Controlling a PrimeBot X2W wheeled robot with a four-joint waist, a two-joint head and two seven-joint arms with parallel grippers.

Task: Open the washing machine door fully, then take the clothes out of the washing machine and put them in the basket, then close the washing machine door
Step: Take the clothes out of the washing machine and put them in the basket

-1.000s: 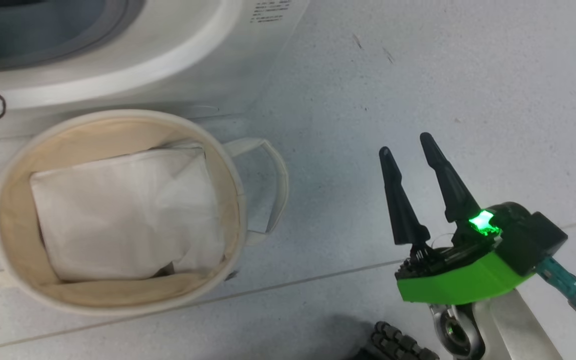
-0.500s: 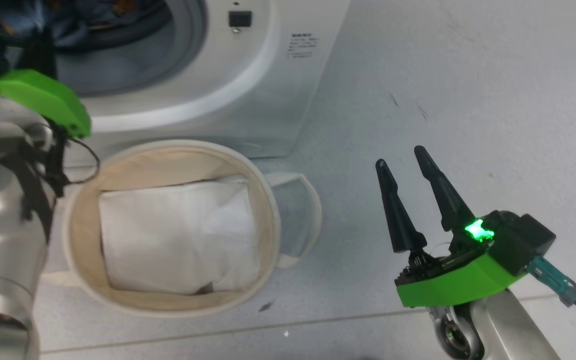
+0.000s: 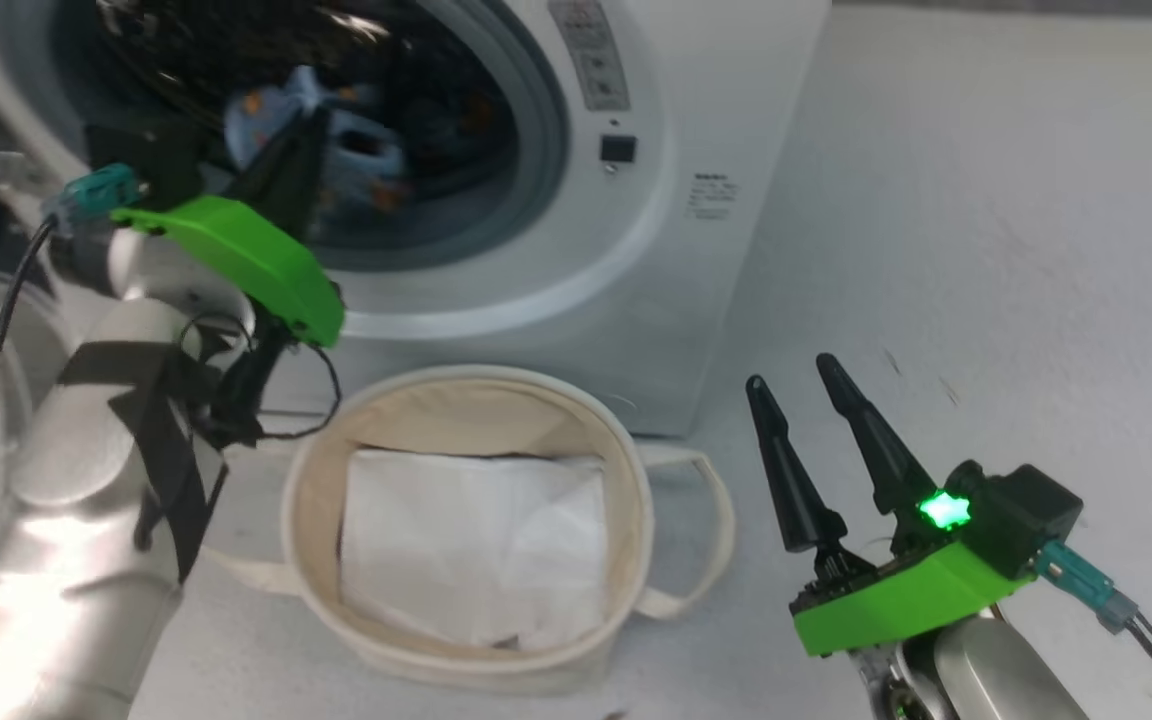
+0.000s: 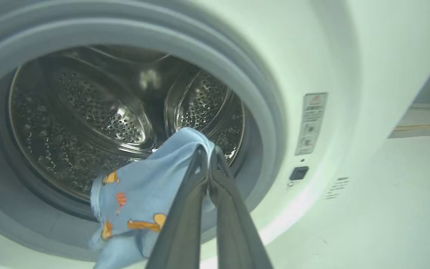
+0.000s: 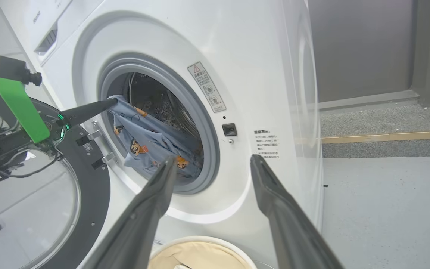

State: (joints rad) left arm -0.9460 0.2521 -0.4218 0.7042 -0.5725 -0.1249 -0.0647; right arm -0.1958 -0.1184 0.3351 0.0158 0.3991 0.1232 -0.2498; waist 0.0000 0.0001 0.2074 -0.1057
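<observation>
Right gripper (image 3: 790, 372) hovers over the floor, fingers spread, nothing between them. Cream basket (image 3: 466, 398) sits on the floor just in front of the washing machine (image 3: 706, 90), with a white sheet (image 3: 476, 545) inside. Left gripper (image 4: 207, 152) is pinched tight on the blue printed clothes (image 4: 140, 183) at the drum mouth. The fabric hangs over the grey seal (image 4: 267, 112). Washing machine door (image 5: 95, 194) is swung wide open.

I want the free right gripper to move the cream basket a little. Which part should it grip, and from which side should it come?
Probably the loop handle on the right side of the basket. It stands out from the soft wall as an open loop, facing the open right gripper. Come from the right and above, one finger through the loop.
</observation>
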